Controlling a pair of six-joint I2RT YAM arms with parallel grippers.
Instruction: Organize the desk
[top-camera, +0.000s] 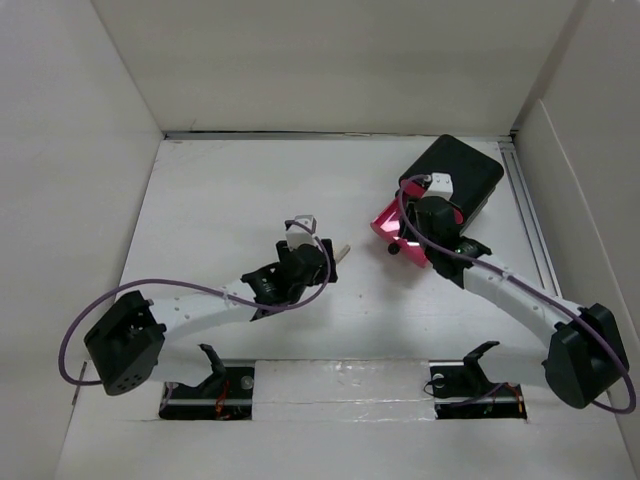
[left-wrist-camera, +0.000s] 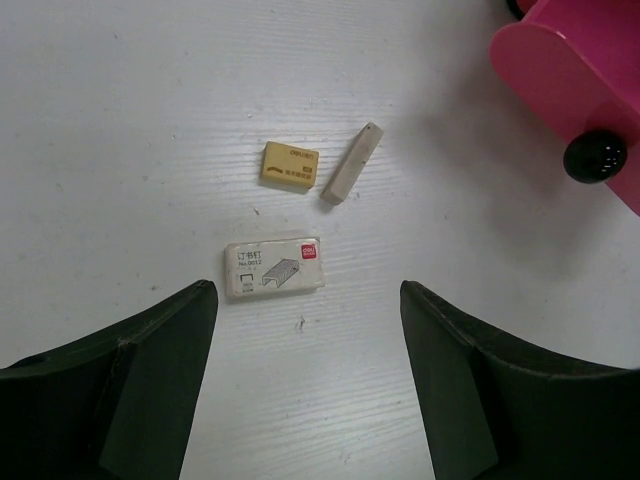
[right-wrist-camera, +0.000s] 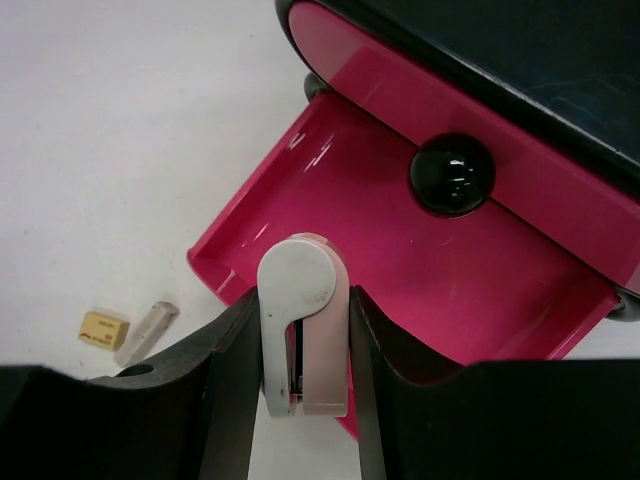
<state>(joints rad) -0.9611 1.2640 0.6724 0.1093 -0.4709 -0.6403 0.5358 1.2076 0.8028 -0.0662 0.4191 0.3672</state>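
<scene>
Lying below the left fingers (left-wrist-camera: 130, 390) — the desk (left-wrist-camera: 120, 120).

Light is bright and diffuse, coming from above. The desk (top-camera: 220, 200) reads near-white with little texture, and the top view greys toward its corners. Shadows are soft, with a faint one beside the pink drawer (left-wrist-camera: 560, 70). Glare spots the black knob (right-wrist-camera: 452, 175). My left fingers (left-wrist-camera: 130, 390) are underexposed. The white stapler (right-wrist-camera: 300, 290) pinched in my right gripper (right-wrist-camera: 302, 330) is slightly soft.
</scene>
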